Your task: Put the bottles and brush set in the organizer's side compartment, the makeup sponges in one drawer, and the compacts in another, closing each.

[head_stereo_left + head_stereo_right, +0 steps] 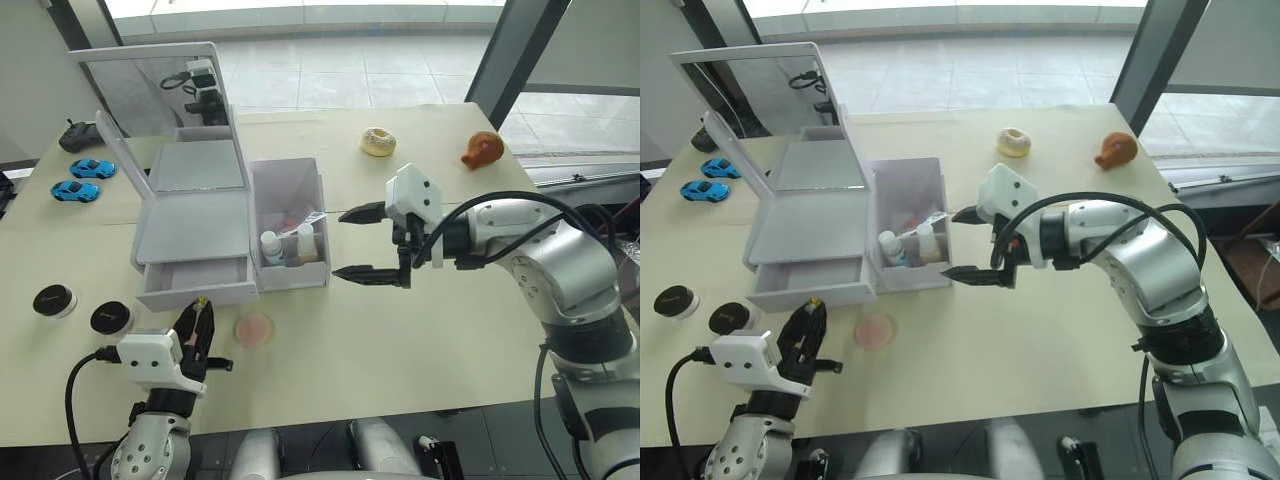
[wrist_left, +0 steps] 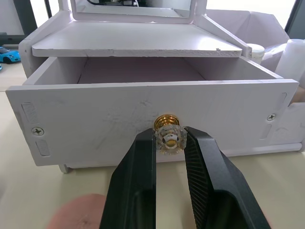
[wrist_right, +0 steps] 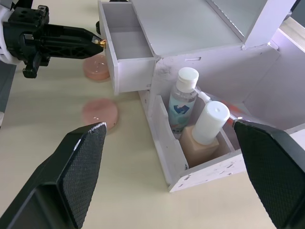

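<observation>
The left gripper [image 2: 169, 143] is clamped on the knob [image 2: 168, 137] of the open drawer [image 1: 196, 275]. The right gripper [image 1: 366, 243] hangs spread wide beside the side compartment [image 1: 290, 225], where two bottles [image 3: 200, 119] stand.

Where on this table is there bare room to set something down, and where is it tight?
Bare: the table between the right gripper and the near edge, and the stretch between the organizer and the donut. Crowded: in front of the open drawer, where the left gripper, a pink sponge and two black compacts sit close.
</observation>
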